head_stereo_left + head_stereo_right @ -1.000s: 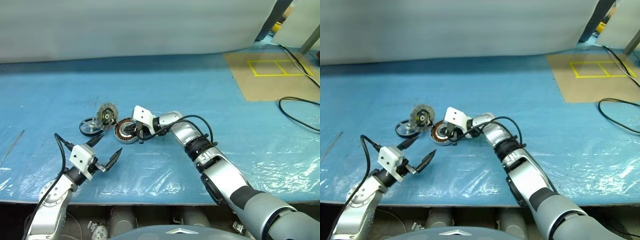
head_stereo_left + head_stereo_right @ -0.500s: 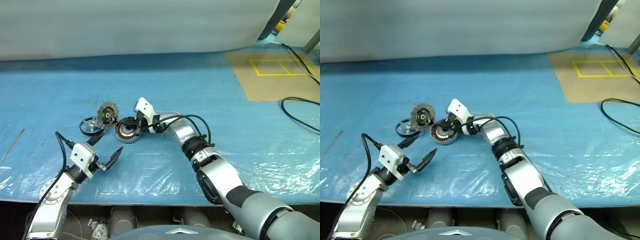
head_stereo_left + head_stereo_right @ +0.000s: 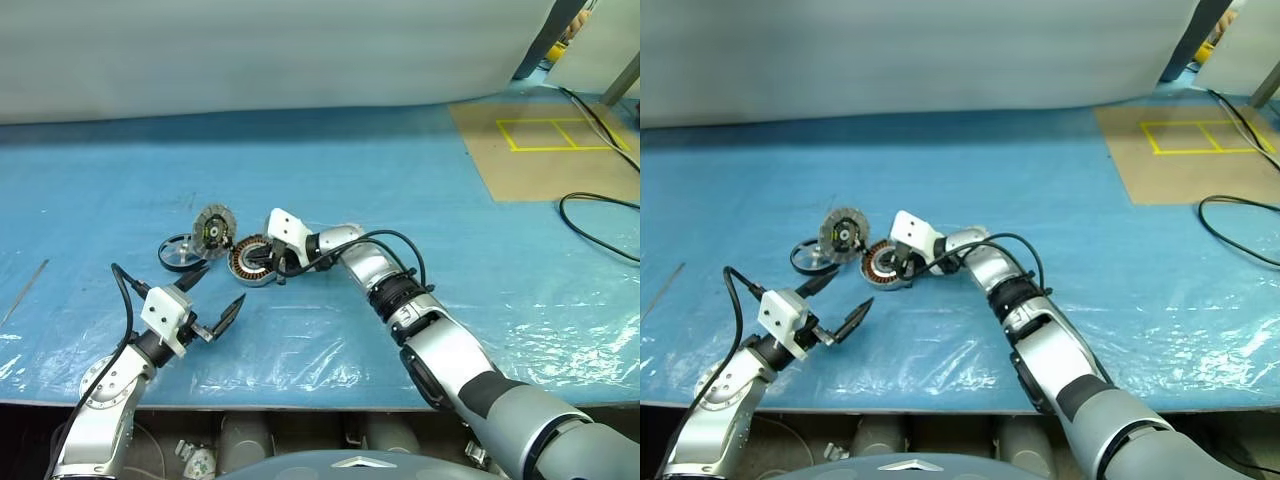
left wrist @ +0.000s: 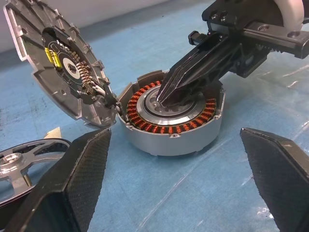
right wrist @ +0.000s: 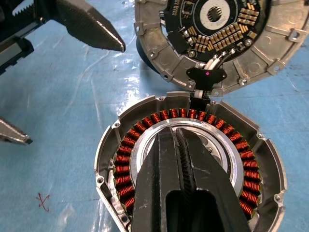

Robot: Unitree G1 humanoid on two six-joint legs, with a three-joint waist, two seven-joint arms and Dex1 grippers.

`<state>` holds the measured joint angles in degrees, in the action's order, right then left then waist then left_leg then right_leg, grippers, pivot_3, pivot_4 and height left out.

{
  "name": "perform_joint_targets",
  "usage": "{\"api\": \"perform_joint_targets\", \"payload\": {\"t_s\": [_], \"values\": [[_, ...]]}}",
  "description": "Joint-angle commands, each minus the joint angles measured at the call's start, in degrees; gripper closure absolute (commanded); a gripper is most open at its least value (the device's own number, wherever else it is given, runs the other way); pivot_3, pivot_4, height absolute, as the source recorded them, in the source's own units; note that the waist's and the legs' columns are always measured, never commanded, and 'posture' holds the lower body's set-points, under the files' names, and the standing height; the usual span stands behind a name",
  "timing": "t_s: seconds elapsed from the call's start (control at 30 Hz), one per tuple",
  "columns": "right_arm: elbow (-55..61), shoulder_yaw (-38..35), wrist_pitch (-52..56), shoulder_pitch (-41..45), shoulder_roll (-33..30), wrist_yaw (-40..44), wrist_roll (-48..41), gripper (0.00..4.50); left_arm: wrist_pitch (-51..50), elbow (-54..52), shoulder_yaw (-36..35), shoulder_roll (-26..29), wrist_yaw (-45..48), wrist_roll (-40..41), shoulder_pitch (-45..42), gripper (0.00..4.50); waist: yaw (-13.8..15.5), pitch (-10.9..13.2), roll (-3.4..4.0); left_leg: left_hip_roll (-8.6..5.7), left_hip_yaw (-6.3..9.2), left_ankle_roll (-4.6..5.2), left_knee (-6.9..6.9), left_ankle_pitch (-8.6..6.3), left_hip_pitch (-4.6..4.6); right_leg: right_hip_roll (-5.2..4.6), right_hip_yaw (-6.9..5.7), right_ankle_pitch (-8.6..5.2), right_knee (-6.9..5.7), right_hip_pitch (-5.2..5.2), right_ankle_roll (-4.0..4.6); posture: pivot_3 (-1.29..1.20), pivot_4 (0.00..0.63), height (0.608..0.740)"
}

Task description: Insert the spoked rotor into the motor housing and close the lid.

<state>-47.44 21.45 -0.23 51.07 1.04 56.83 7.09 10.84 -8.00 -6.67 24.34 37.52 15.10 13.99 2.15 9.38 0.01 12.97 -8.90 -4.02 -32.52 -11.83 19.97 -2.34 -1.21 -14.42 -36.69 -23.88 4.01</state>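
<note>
The motor housing (image 3: 248, 266), a silver cup with copper windings (image 5: 126, 145), sits on the blue sheet. My right gripper (image 5: 176, 133) is shut, and its closed tips rest in the housing's dark centre (image 4: 164, 96). The lid (image 3: 212, 228), a ribbed disc with a black board, stands tilted open behind the housing and is joined to it by wires (image 4: 107, 92). The spoked rotor (image 3: 178, 252) lies flat to the left of the housing, partly behind the lid. My left gripper (image 3: 222, 285) is open and empty, held near the front left of the housing, apart from it.
Crinkled blue plastic sheeting (image 3: 330, 340) covers the table. A brown board with yellow tape squares (image 3: 540, 140) lies at the back right, with a black cable (image 3: 600, 215) beside it. A thin rod (image 3: 25, 290) lies at the far left.
The right wrist rocked slightly and came back, its shut tips staying in the housing's centre. The left gripper has not moved.
</note>
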Motion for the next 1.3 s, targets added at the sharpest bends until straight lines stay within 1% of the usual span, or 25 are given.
{"api": "perform_joint_targets", "payload": {"t_s": [0.03,0.17,0.23,0.37,0.5,0.6,0.83,1.07,1.3], "values": [[-2.05,4.76,3.76,-1.82,-1.01,1.20,4.53,4.45,0.89,-0.77,-0.12,0.18,0.31,0.17,-0.22,0.00,0.01,-0.02,0.04,0.00,0.00,0.00,0.01,0.00,0.00,0.00,0.00,0.00,0.00,0.04,0.00,0.00,0.150,0.740],[-0.09,5.28,6.23,-2.56,-1.37,3.70,3.84,4.45,0.93,-0.47,-0.09,0.23,0.45,0.13,-0.60,0.00,0.06,-0.04,0.08,-0.02,0.00,0.00,0.08,-0.02,-0.41,-0.03,0.01,-0.02,0.07,0.53,0.00,0.00,0.150,0.740],[0.99,4.16,7.28,-2.72,-0.80,4.14,2.30,4.45,0.94,-0.25,-0.04,0.24,0.53,0.03,-0.90,0.00,0.07,-0.04,0.08,-0.05,-0.01,0.00,0.13,-0.02,-0.62,-0.06,0.03,-0.03,0.11,0.69,-0.01,0.00,0.150,0.740],[1.96,-0.17,4.64,-1.40,0.74,2.34,-1.54,4.45,0.98,-0.01,-0.02,0.29,0.70,-0.08,-1.22,0.00,0.05,-0.03,0.07,-0.05,-0.05,0.00,0.21,-0.02,-0.72,-0.05,0.08,-0.03,0.13,0.67,-0.01,0.00,0.150,0.740],[0.88,-5.44,3.75,1.40,2.37,0.73,-5.84,4.45,0.95,0.03,-0.14,0.35,0.83,-0.08,-1.50,0.00,0.06,-0.01,0.04,-0.02,-0.05,0.00,0.20,-0.01,-0.50,-0.02,0.06,-0.03,0.13,0.35,0.00,0.00,0.150,0.740],[-0.28,-6.92,2.00,2.65,2.43,-0.03,-6.64,4.45,0.91,-0.11,-0.24,0.44,1.00,0.05,-1.40,0.00,0.06,0.00,0.04,-0.03,-0.03,0.00,0.06,0.02,0.04,-0.02,0.04,0.00,0.06,-0.14,0.00,0.00,0.150,0.740],[-0.75,-7.88,0.15,2.85,1.68,0.74,-6.61,4.45,0.90,-0.36,-0.87,0.36,1.24,0.73,-0.51,0.00,0.05,0.00,0.03,-0.01,-0.03,0.00,0.09,0.01,0.10,-0.01,-0.01,0.00,0.05,-0.20,-0.01,0.00,0.150,0.740],[3.42,-6.85,2.19,0.74,-0.01,4.79,-7.04,4.45,-0.59,-0.56,-3.20,2.03,1.74,2.80,-0.64,0.00,0.10,0.01,0.02,0.00,-0.03,0.00,0.06,0.01,0.10,0.00,-0.01,0.00,0.04,-0.20,0.00,0.00,0.150,0.740],[3.43,-4.28,3.59,-0.18,-0.68,2.47,-3.71,4.45,-0.95,0.41,-2.93,2.92,2.72,2.77,-1.49,0.00,0.10,0.01,0.02,0.00,-0.03,0.00,0.04,0.01,0.10,0.00,-0.01,0.00,0.04,-0.20,0.00,0.00,0.150,0.740]]}}
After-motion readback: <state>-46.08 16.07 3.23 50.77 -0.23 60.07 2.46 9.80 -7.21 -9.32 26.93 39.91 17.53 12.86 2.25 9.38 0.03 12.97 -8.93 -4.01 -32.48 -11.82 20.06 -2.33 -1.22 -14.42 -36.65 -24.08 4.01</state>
